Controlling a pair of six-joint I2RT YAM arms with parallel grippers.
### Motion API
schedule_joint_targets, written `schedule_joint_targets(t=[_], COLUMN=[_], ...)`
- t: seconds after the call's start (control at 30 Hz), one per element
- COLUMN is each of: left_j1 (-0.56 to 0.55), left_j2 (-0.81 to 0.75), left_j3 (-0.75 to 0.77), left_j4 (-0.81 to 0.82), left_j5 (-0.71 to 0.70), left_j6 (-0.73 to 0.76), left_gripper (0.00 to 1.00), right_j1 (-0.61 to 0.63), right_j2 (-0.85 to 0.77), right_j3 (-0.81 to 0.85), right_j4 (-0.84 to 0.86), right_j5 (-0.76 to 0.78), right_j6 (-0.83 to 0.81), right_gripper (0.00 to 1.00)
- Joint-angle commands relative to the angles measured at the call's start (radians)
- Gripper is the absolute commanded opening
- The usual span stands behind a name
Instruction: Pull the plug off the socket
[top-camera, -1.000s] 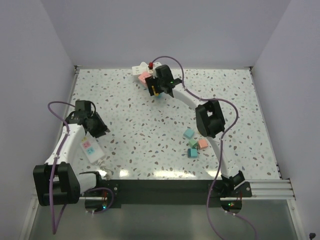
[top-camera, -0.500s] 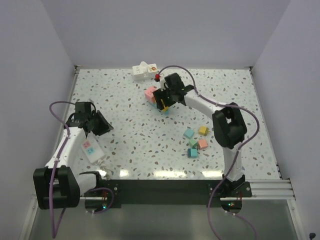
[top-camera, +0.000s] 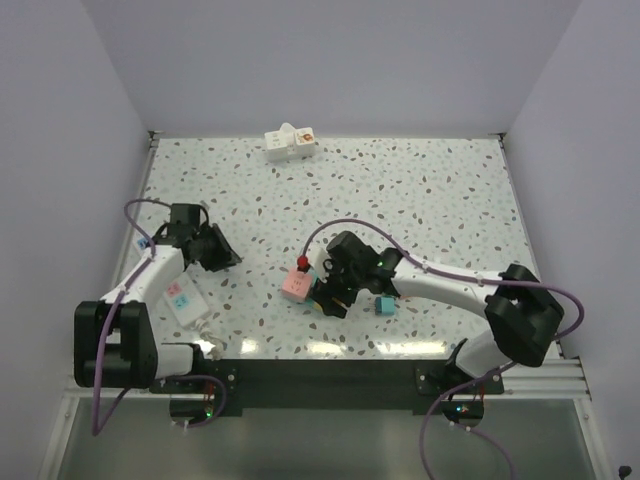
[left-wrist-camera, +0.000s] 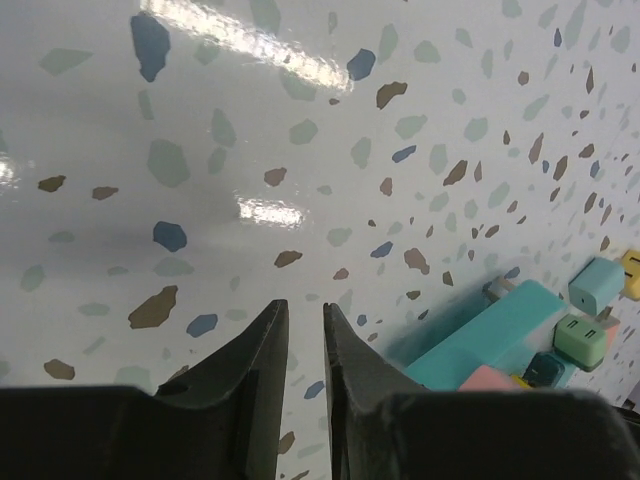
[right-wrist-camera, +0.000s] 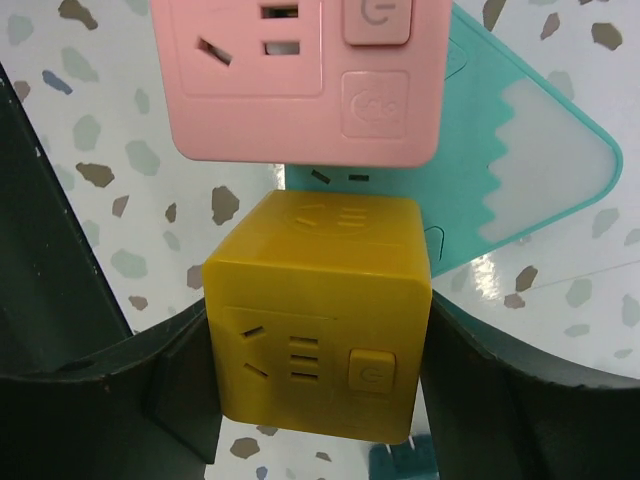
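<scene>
The table (top-camera: 450, 200) is closed in by walls (top-camera: 330, 60) on its left, far and right sides; the arm bases occupy the near edge. The far and right parts of the surface give open room. A white strip (top-camera: 290, 143) sits at the far edge, well apart from both arms.

The right gripper (top-camera: 330, 292) is low over the table, near the middle of the near edge. Its jaws pinch a yellow cube (right-wrist-camera: 318, 315), one finger on each side face. The yellow cube lies just beside a pink cube (right-wrist-camera: 300, 70) and over a teal block (right-wrist-camera: 520, 170); whether it is plugged into either cannot be told. A small teal cube (top-camera: 384, 303) lies just right of this gripper.

The left gripper (left-wrist-camera: 302, 312) hangs over bare table at the left, its jaws parted by a narrow slit with nothing between them. A second strip (top-camera: 180, 297) lies beside the left arm, near the left wall.
</scene>
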Motion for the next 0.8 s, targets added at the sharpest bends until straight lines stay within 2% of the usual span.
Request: schedule_joint_targets(t=[0.0, 0.03, 0.17, 0.33, 0.57, 0.63, 0.77], left_j1=[-0.053, -0.075, -0.120, -0.149, -0.205, -0.237, -0.307], left_j2=[0.023, 0.043, 0.077, 0.094, 0.165, 0.194, 0.281], left_j3=[0.054, 0.058, 0.071, 0.085, 0.150, 0.190, 0.314], left_j4=[0.081, 0.087, 0.138, 0.197, 0.230, 0.231, 0.219], left_j5=[0.022, 0.025, 0.069, 0.129, 0.238, 0.253, 0.327], left_j6=[0.017, 0.014, -0.009, -0.015, 0.023, 0.034, 0.146], left_gripper=[0.25, 0.25, 0.25, 0.29, 0.33, 0.34, 0.39], right_j1=[0.004, 0.006, 0.006, 0.004, 0.003, -0.002, -0.008], right_j2=[-0.079, -0.102, -0.189, -0.221, -0.217, -0.195, -0.220], right_j3=[-0.064, -0.071, -0.065, 0.006, 0.047, 0.078, 0.176], right_j4=[0.001, 0.009, 0.040, 0.003, -0.123, -0.147, -0.246], right_j5=[0.076, 0.107, 0.222, 0.267, 0.239, 0.309, 0.454], right_j6=[0.035, 0.045, 0.082, 0.108, 0.130, 0.185, 0.480], right_gripper=[0.46, 0.51, 0.99, 0.99, 0.99, 0.99, 0.99])
